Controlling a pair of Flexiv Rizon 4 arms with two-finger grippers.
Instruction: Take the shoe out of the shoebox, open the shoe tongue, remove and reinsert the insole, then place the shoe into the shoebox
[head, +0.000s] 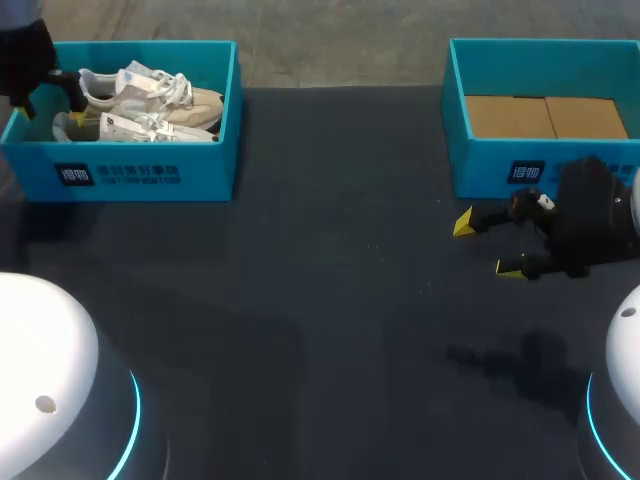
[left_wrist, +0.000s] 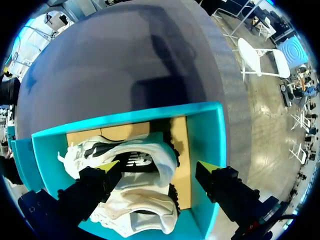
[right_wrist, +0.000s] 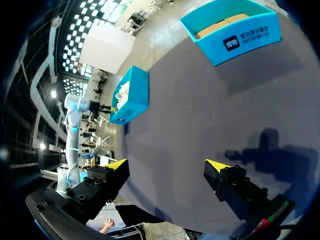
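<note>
Head view shows two teal boxes on the dark table (head: 330, 300), each with dark print (head: 120, 176) on its front wall. The shoes (head: 150, 100), pale with white laces, lie in the left box (head: 232, 120); the right box (head: 455, 110) holds only a cardboard liner (head: 545, 117).

The left claw (head: 72, 105) is down inside the left box. Its wrist view shows what the head view cannot: the left claw (left_wrist: 157, 167) spread wide over the shoes (left_wrist: 135, 155), one finger against a heel, the other apart, near the wall (left_wrist: 205, 135) (so nothing is gripped).

The right claw (head: 487, 245) hangs wide open before the right box, holding nothing. Its own view shows the right claw (right_wrist: 166, 165) above bare table, with both boxes (right_wrist: 235, 35) (right_wrist: 132, 95) well ahead.
</note>
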